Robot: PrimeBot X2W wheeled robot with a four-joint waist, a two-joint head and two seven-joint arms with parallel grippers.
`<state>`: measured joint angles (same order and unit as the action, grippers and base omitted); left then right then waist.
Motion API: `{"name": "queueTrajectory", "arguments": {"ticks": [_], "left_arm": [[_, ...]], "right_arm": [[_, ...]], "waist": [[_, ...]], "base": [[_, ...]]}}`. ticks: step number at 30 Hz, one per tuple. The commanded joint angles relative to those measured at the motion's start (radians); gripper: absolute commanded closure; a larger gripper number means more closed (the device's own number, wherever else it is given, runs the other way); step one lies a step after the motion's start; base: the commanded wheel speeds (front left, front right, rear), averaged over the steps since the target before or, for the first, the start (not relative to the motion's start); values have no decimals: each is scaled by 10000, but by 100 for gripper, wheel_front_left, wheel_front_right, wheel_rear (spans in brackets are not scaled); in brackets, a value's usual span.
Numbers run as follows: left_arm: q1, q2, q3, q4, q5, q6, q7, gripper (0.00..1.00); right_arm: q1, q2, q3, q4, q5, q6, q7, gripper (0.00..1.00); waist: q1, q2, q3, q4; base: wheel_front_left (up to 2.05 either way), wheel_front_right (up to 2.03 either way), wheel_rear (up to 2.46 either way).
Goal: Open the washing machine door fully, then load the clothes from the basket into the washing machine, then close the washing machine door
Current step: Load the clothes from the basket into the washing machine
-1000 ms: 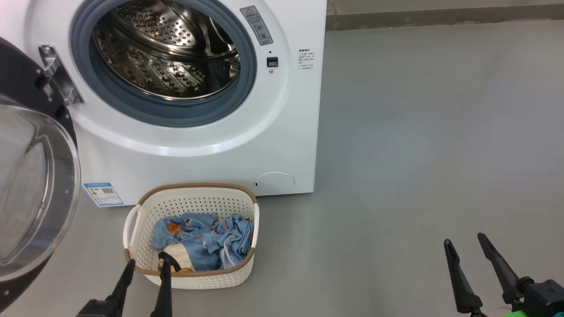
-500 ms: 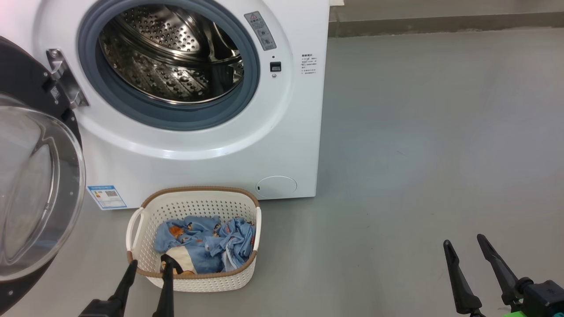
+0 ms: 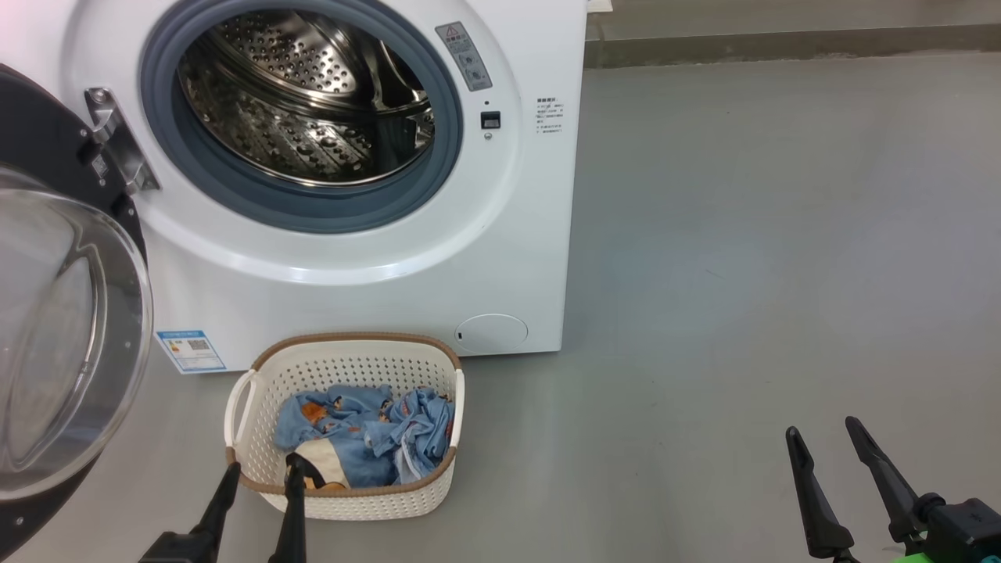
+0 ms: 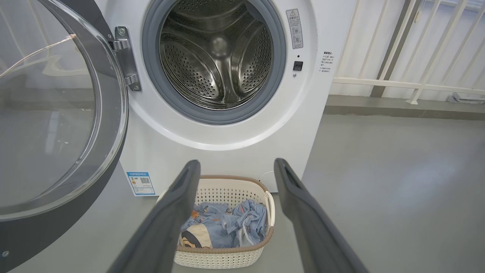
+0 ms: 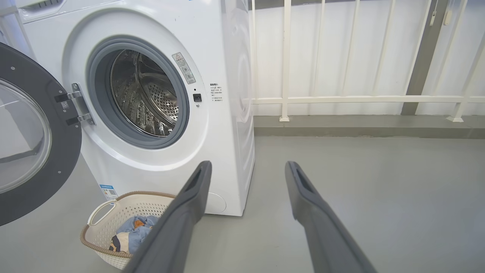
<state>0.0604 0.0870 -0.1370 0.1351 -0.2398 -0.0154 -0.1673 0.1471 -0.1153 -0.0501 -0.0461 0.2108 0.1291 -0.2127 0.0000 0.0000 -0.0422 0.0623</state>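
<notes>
The white washing machine (image 3: 500, 234) (image 4: 242, 136) (image 5: 227, 57) stands with its steel drum (image 3: 305, 102) exposed. Its door (image 3: 55, 313) (image 4: 57, 113) (image 5: 30, 136), black-rimmed with a clear glass bowl, is swung wide open to the left. On the floor in front sits the cream basket (image 3: 344, 500) (image 4: 223, 258) (image 5: 98, 235), with the light blue printed clothes (image 3: 367, 438) (image 4: 227, 223) (image 5: 132, 231) inside. My left gripper (image 3: 262, 469) (image 4: 237, 167) hangs open above the basket's near rim, holding nothing. My right gripper (image 3: 821, 430) (image 5: 248, 168) is open and empty over bare floor, far right of the basket.
Grey floor (image 3: 743, 274) stretches to the right of the machine. A white railing (image 5: 360, 98) on a low grey kerb (image 5: 360, 129) runs behind it. The open door juts out at the left, close to my left arm.
The head view has shifted slightly, so machine and basket sit a little lower and to the right. Neither gripper has visibly moved; both stay open.
</notes>
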Motion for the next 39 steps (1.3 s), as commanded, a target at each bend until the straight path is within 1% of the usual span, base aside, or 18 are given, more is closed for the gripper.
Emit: {"name": "queueTrajectory", "arguments": {"ticks": [1,3,9,16,22,28,39], "left_arm": [[-197,145,276,-264,-6,77,-21,0],[-204,159,282,-269,36,156,-53,0],[-235,170,226,-267,26,212,-77,0],[-275,225,95,-213,-27,147,-79,0],[-248,198,-28,-279,-47,187,-75,0],[-234,251,-90,-322,-54,179,-89,0],[-274,334,-197,-200,-106,159,-184,0]], "right_arm": [[-82,-101,195,-220,-129,16,-68,0],[-91,-109,201,-225,-117,16,-80,0],[-115,-128,195,-224,-105,16,-90,0],[-127,-127,202,-239,-99,16,-51,0],[-130,-149,233,-236,-88,16,-33,0],[-141,-159,250,-236,-82,16,-22,0],[-178,-175,264,-186,-74,16,-13,0]], "waist": [[0,0,6,-1],[0,0,14,-1],[0,0,47,2],[0,0,91,24],[0,0,106,45],[0,0,119,44],[0,0,142,30]], "base": [[55,-55,0],[75,-75,0],[130,-130,0],[198,-198,0],[130,-130,0],[58,-58,0],[1,-1,0]]}}
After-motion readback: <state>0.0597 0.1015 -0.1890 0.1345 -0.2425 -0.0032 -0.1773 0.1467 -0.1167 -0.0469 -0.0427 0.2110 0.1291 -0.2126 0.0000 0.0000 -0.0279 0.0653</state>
